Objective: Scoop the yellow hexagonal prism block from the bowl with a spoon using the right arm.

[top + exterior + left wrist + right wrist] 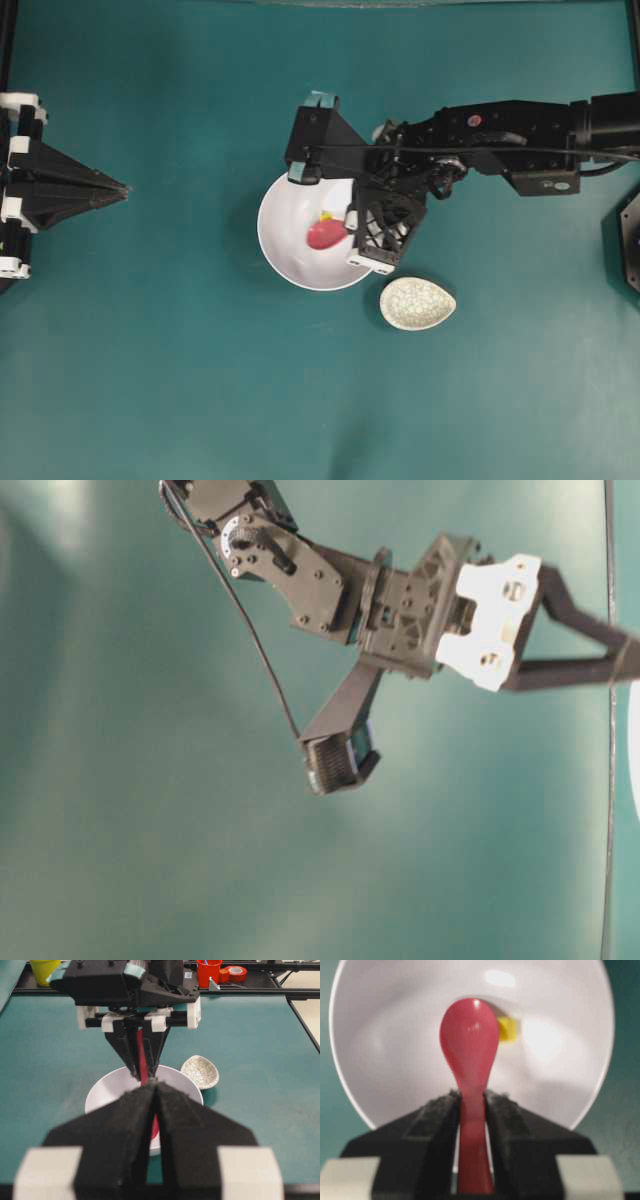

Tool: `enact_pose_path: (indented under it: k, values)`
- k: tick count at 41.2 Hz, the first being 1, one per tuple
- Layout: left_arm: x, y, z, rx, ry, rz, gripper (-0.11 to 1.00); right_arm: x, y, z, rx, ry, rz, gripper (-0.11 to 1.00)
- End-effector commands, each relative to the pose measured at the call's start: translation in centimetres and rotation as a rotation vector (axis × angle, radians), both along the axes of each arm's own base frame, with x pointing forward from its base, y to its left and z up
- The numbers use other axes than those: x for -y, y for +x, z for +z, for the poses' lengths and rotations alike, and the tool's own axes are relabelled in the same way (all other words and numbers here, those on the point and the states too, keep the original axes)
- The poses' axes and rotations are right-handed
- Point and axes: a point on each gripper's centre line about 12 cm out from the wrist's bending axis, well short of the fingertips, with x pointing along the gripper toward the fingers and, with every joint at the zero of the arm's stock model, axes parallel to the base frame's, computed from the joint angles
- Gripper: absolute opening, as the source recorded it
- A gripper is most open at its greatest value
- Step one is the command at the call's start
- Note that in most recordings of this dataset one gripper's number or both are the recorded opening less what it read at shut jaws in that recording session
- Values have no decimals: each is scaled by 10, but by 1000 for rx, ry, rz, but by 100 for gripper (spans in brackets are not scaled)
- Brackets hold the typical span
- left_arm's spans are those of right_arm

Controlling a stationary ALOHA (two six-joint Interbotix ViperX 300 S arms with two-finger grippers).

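The white bowl [285, 215] sits mid-table, and fills the right wrist view [395, 1060]. My right gripper [348, 236] reaches down over its right half, shut on the handle of the pink-red spoon [470, 1045]. In the right wrist view the right gripper [471, 1097] clamps the handle on both sides. The scoop [325, 237] lies inside the bowl. The yellow hexagonal prism block [508, 1029] rests on the bowl's floor just beside the scoop's far right edge, not in it; it also shows from overhead [326, 215]. My left gripper [125, 188] is shut and empty at the far left.
A speckled cream spoon rest [417, 304] lies just right of and below the bowl. A yellow cup [44, 970], a red cup [208, 971] and a tape roll [236, 972] stand beyond the table's far edge in the left wrist view.
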Motion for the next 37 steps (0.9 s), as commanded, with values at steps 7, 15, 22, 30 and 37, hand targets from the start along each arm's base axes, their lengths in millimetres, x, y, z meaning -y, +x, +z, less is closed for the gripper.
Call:
enact_pose_path:
  k: [7,15,22,30,37]
  values:
    - [0,2,6,15,5,-1,1,3,10,19,105,-38,1,24]
    - [0,2,5,14,5,-1,1,5,14,21,140,-51,-1,24]
    - [0,2,5,11,5,-1,1,4,16,24,153,-54,0,24]
    - [0,2,5,11,5,-1,1,4,17,36,184,-58,1,24]
    - [0,2,5,12,5,-1,1,5,14,49,214,-60,-2,24]
